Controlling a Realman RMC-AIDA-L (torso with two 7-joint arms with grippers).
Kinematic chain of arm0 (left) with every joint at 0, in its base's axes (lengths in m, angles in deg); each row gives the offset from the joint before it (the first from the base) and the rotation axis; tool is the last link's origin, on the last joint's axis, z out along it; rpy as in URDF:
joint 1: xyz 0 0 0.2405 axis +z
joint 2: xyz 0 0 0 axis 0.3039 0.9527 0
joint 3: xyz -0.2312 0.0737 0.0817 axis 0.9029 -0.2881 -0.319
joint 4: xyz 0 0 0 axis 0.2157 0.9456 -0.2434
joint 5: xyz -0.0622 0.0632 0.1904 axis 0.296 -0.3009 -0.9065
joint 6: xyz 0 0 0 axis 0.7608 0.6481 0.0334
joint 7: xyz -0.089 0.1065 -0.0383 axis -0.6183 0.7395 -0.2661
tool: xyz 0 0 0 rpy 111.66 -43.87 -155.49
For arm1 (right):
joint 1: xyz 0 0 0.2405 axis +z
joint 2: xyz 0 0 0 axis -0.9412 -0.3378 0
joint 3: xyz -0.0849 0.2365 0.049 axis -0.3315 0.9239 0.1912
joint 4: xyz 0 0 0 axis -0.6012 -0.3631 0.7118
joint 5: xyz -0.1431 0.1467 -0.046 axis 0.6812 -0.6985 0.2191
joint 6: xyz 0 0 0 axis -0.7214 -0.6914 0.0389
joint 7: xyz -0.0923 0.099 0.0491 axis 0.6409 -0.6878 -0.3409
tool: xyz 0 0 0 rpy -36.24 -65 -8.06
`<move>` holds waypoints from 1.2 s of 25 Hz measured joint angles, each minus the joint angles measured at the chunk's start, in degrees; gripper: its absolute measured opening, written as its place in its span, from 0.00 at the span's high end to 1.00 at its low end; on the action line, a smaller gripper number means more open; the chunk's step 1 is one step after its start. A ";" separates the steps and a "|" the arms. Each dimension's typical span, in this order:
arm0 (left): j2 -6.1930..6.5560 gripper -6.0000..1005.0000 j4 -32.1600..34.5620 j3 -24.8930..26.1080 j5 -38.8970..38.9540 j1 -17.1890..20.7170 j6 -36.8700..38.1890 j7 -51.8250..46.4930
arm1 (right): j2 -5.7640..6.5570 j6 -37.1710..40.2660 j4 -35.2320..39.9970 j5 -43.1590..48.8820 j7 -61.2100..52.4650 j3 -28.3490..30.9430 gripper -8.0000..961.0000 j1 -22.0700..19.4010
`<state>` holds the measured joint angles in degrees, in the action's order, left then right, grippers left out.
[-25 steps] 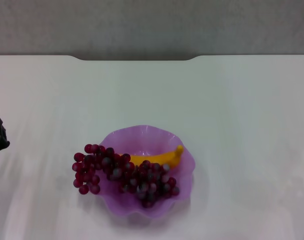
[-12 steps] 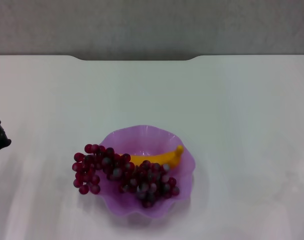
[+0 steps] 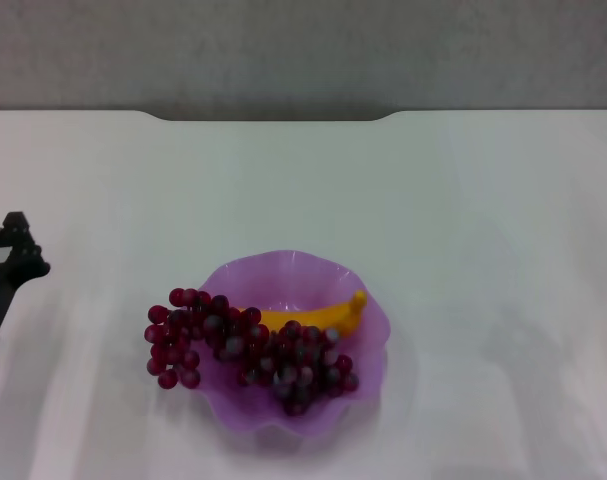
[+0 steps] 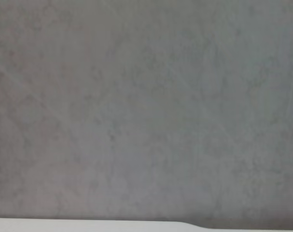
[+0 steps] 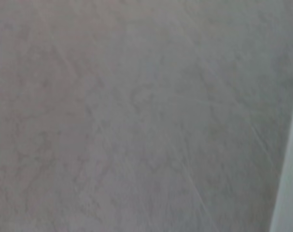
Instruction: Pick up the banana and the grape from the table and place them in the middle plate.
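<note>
In the head view the purple scalloped middle plate sits on the white table, near its front centre. The yellow banana lies inside the plate. The dark red-purple grape bunch lies across the banana, with its left end hanging over the plate's left rim above the table. My left gripper shows at the far left edge, well clear of the plate and holding nothing that I can see. My right gripper is out of view. Both wrist views show mostly grey wall.
The table's notched far edge meets a grey wall. A strip of white table edge shows in the left wrist view.
My left gripper has shifted a little to the right and up at the left edge of the head view. The plate, banana and grapes have not moved.
</note>
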<state>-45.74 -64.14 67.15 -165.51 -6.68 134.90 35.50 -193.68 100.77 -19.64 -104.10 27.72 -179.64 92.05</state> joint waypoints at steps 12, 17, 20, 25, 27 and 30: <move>-0.01 0.97 -5.04 -0.06 -0.01 -0.19 1.27 -0.14 | -0.34 0.05 0.05 -0.55 7.08 0.08 0.99 0.81; -0.10 0.97 -5.07 -0.57 -0.02 -1.21 1.58 -0.03 | -0.26 -0.53 0.72 -0.57 6.13 0.23 0.99 1.40; 0.06 0.97 -4.90 -2.63 -0.06 -2.17 1.60 0.00 | -0.12 -0.58 0.38 -0.59 3.45 0.78 0.99 1.87; 0.11 0.97 -4.43 -5.61 0.22 -2.87 1.79 0.85 | -0.23 -0.70 0.17 -0.67 -0.63 1.46 0.99 1.73; 0.00 0.97 -4.43 -5.46 0.74 -2.59 2.02 0.57 | -0.31 -0.75 0.16 -0.67 -2.37 1.64 0.99 1.38; 0.05 0.97 -4.43 -5.75 0.76 -2.36 2.10 0.19 | -0.33 -0.81 0.16 -0.67 -5.21 1.77 0.99 0.84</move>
